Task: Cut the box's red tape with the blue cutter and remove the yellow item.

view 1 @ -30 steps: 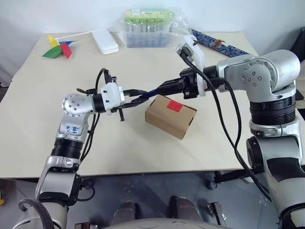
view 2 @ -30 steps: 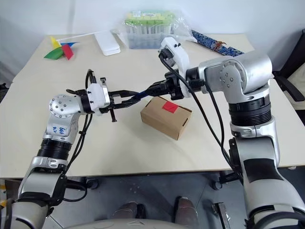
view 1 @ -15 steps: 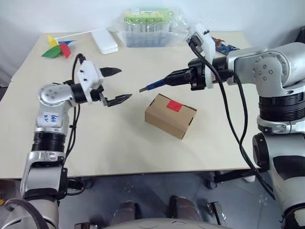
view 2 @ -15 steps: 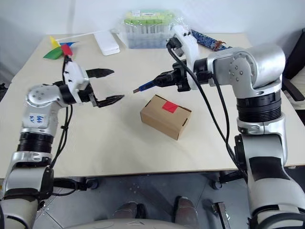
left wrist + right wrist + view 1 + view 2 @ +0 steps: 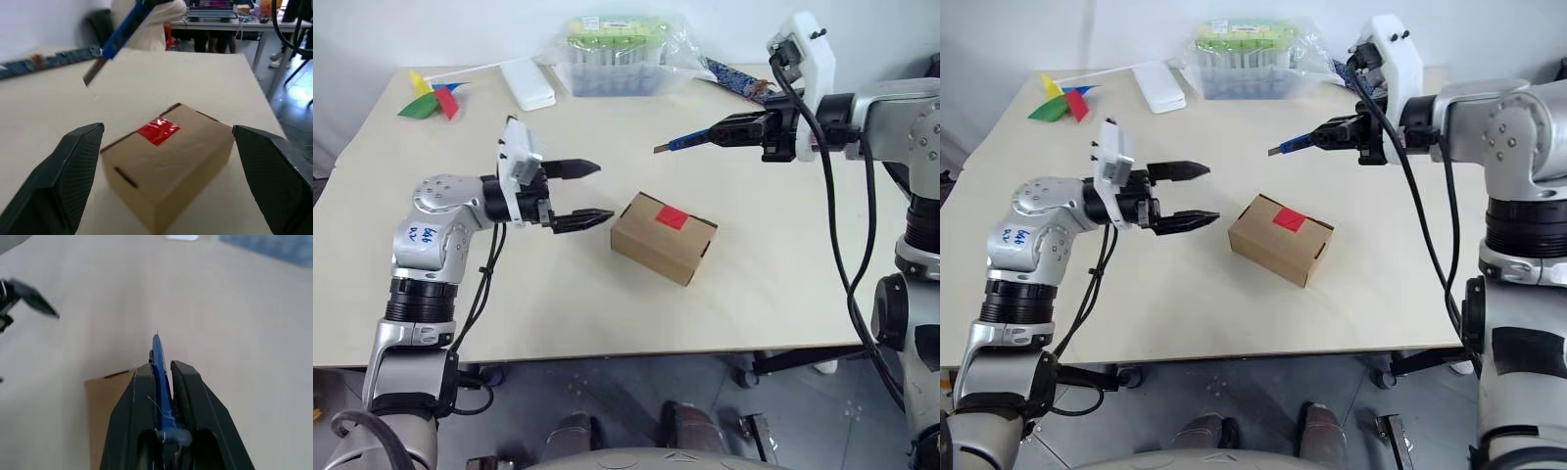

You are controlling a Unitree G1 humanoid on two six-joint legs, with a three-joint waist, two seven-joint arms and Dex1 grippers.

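The brown cardboard box (image 5: pixel 664 237) sat closed near the middle of the pale table (image 5: pixel 607 313), turned at an angle, with the square of red tape (image 5: pixel 673 217) across the seam of its top flaps. The left gripper (image 5: pixel 589 192) hovered just beside the box's left end, higher than it and pointing at it, its two black fingers (image 5: pixel 570 168) spread wide with nothing between them; in the left wrist view the box lay centred between the two fingers (image 5: pixel 73 166), not touched by either. The right gripper (image 5: pixel 736 130) was raised above the table behind and to the right of the box, clamped on the blue cutter (image 5: pixel 690 140), whose darker tip pointed left, apart from the box and well above the tape. In the right wrist view the cutter ran straight out between the closed fingers (image 5: pixel 188 382). At the back of the table stood a clear plastic tub with green lids (image 5: pixel 615 57), a white flat block (image 5: pixel 530 85), a paper pinwheel (image 5: pixel 433 96) at the far left corner and a dark blue patterned strip (image 5: pixel 736 80) behind the right arm
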